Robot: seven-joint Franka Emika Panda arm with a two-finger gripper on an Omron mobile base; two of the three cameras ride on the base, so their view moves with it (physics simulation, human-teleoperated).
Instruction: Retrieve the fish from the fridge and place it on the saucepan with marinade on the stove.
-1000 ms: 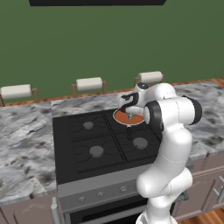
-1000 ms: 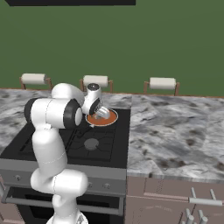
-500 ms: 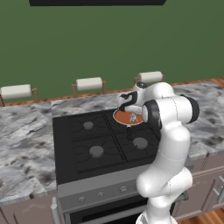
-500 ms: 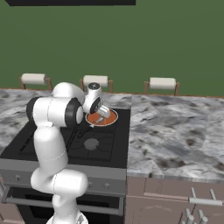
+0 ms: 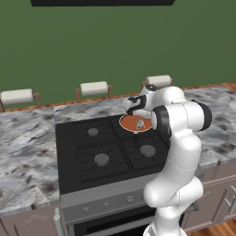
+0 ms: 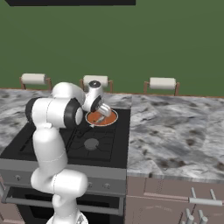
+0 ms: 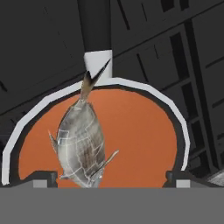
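Observation:
The fish (image 7: pixel 81 144), silvery grey with a dark tail, lies flat in the orange-red marinade (image 7: pixel 140 135) inside the saucepan (image 7: pixel 144 89). The pan's dark handle points away from the hand. My gripper (image 7: pixel 111 179) hangs just above the pan, open, its fingertips (image 7: pixel 43 177) spread to either side with nothing between them. The saucepan (image 5: pixel 135 123) sits on the back right burner of the black stove (image 5: pixel 92 147), with the gripper (image 5: pixel 138 115) over it. From the right, the gripper (image 6: pixel 101 111) stands over the saucepan (image 6: pixel 101 119) on the stove (image 6: pixel 105 144). The fridge is out of view.
Speckled stone counter (image 5: pixel 27 152) flanks the stove on both sides. Three stools with white backrests stand behind the counter. A dark hood hangs above. Drawers with handles (image 6: pixel 192 201) run below the right counter.
The jaws have spread wide and the fish now lies loose in the marinade. The arm has barely moved.

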